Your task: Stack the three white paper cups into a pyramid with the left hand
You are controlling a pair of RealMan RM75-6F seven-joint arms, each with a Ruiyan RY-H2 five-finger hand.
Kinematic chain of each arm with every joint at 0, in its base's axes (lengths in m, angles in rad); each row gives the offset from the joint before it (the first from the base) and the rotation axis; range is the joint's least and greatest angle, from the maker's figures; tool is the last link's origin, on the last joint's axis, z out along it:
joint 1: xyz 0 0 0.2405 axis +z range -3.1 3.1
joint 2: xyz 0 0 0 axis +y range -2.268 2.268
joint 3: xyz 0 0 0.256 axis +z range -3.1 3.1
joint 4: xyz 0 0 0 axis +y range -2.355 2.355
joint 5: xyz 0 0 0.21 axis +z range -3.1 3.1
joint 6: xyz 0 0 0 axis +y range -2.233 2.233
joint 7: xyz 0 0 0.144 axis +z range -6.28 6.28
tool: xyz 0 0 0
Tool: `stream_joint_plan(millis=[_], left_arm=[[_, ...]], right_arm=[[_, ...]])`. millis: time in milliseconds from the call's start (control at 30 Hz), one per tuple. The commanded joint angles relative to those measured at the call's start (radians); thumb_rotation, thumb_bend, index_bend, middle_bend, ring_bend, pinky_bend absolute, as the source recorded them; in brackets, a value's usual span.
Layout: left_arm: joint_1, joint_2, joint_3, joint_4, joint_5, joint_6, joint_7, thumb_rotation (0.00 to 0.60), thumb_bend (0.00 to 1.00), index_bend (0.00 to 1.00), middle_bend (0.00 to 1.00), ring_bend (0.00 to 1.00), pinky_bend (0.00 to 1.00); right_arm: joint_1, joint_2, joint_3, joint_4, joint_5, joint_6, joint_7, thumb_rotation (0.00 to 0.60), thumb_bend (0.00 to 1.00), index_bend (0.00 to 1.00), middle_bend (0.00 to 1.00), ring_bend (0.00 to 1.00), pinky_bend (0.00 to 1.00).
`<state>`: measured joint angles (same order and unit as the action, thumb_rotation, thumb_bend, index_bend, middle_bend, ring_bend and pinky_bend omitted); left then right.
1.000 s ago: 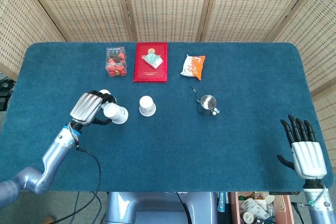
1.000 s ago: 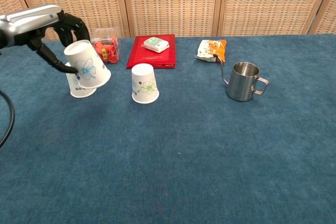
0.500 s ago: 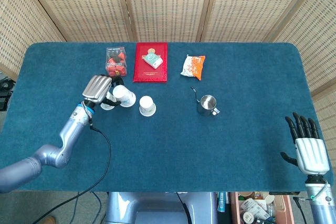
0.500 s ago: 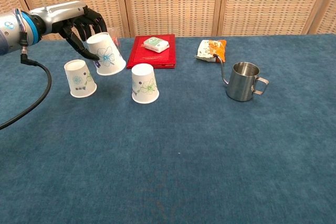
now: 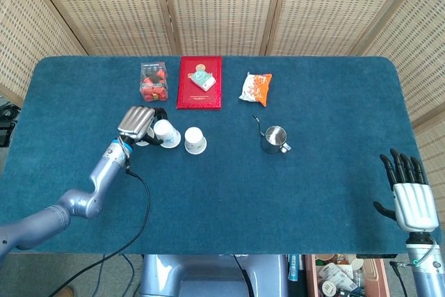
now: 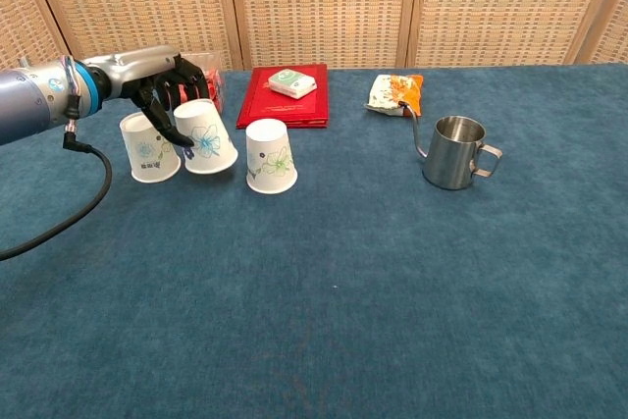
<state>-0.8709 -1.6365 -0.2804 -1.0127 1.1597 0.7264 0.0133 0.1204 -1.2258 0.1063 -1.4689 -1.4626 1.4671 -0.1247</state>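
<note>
The left hand (image 6: 165, 90) wraps its fingers (image 6: 178, 123) around an upside-down, tilted cup (image 6: 205, 136), between two more cups (image 6: 148, 148) (image 6: 271, 156) standing upside down on the blue bench (image 6: 392, 282). The right hand (image 5: 414, 196) lies far off, fingers spread.

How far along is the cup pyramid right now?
Done: the left cup and right cup stand upside down. In hand: the left robot hand grips the third cup, tilted, low between them. Left: setting it down on the table between them, then a cup on top.
</note>
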Motion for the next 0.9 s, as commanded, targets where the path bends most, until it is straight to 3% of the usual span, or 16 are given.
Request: stream_joint_plan(millis=[33, 267, 367, 400, 500, 533, 633, 767, 900], left_arm=[[-0.006, -0.019, 0.009, 0.027, -0.006, -0.008, 0.0, 0.6, 0.12, 0.43, 0.47, 0.45, 0.35], [-0.01, -0.035, 0.016, 0.059, -0.004, -0.009, -0.017, 0.6, 0.12, 0.43, 0.47, 0.45, 0.32], [-0.012, -0.033, 0.025, 0.059, 0.003, -0.015, -0.018, 0.6, 0.12, 0.42, 0.42, 0.41, 0.28], [-0.012, -0.028, 0.028, 0.054, 0.002, -0.021, -0.017, 0.6, 0.12, 0.38, 0.35, 0.36, 0.24], [-0.012, -0.012, 0.033, 0.034, -0.004, -0.043, -0.021, 0.6, 0.12, 0.1, 0.05, 0.08, 0.1], [-0.012, -0.005, 0.034, 0.025, -0.006, -0.053, -0.027, 0.6, 0.12, 0.04, 0.01, 0.03, 0.07], [-0.008, 0.023, 0.031, -0.012, -0.003, -0.063, -0.057, 0.6, 0.12, 0.0, 0.0, 0.0, 0.0], [0.009, 0.063, 0.032, -0.06, 0.029, -0.034, -0.101, 0.6, 0.12, 0.0, 0.0, 0.0, 0.0], [0.07, 0.173, 0.064, -0.139, 0.064, 0.017, -0.12, 0.6, 0.12, 0.0, 0.0, 0.0, 0.0]], right_arm=[[0.0, 0.0, 0.0, 0.001, 0.001, -0.001, 0.0, 0.6, 0.0, 0.04, 0.0, 0.0, 0.0], [0.003, 0.001, 0.001, 0.002, 0.008, -0.007, 0.003, 0.6, 0.0, 0.04, 0.0, 0.0, 0.0], [0.003, 0.002, 0.002, 0.002, 0.009, -0.008, 0.004, 0.6, 0.0, 0.04, 0.0, 0.0, 0.0], [0.003, 0.003, 0.002, 0.002, 0.009, -0.008, 0.005, 0.6, 0.0, 0.04, 0.0, 0.0, 0.0], [0.003, 0.004, 0.002, 0.001, 0.008, -0.007, 0.005, 0.6, 0.0, 0.04, 0.0, 0.0, 0.0], [0.003, 0.004, 0.001, 0.001, 0.008, -0.007, 0.005, 0.6, 0.0, 0.04, 0.0, 0.0, 0.0], [0.003, 0.004, 0.0, -0.001, 0.005, -0.005, 0.003, 0.6, 0.0, 0.04, 0.0, 0.0, 0.0], [0.003, 0.003, -0.002, -0.001, 0.004, -0.005, 0.004, 0.6, 0.0, 0.04, 0.0, 0.0, 0.0], [0.002, 0.005, -0.001, -0.002, 0.006, -0.004, 0.007, 0.6, 0.0, 0.04, 0.0, 0.0, 0.0]])
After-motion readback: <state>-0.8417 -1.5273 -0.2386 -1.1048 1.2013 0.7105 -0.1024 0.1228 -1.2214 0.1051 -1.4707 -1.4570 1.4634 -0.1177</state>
